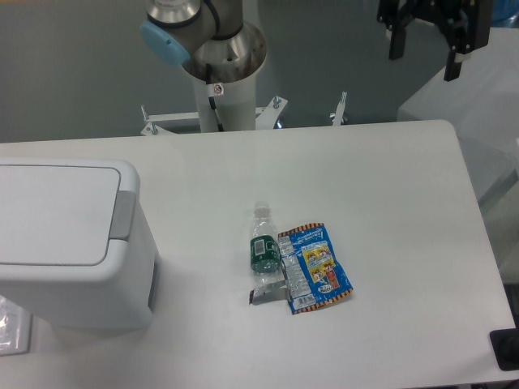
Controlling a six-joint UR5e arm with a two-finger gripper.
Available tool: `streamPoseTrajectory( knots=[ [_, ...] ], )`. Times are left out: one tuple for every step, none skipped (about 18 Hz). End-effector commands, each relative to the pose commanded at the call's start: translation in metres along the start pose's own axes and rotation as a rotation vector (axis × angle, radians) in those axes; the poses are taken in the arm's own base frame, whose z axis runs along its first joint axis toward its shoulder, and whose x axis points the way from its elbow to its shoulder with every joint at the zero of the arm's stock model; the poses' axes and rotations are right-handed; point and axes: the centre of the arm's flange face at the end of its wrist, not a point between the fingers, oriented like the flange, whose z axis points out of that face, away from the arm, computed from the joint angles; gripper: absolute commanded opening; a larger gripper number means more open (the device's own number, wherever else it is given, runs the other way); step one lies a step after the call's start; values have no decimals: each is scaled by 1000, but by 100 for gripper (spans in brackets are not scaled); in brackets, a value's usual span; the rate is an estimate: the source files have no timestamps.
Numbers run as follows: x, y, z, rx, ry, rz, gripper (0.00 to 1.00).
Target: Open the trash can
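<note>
White plastic, the trash can sat at the table's left edge with its lid flat and closed, so nothing was done yet, while the gripper hung far off at top right, fingers spread, empty.

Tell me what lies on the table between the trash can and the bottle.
Nothing: in the camera view, the tabletop is bare between the trash can and the bottle.
</note>
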Motion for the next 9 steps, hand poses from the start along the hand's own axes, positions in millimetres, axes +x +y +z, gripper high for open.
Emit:
streamPoseTrajectory(
  knots=[
    [0,0,0,0,1,0,100],
    [0,0,1,-1,2,0,100],
    [0,0,1,0,1,0,100],
    [1,-2,0,1,1,-12,100],
    [1,-4,2,4,4,-37,100],
    [1,-4,2,4,5,-72,100],
    [1,-6,4,4,9,-112,100],
    [3,-7,7,6,15,-146,100],
    [6,-11,11,11,23,-173,100]
  ],
)
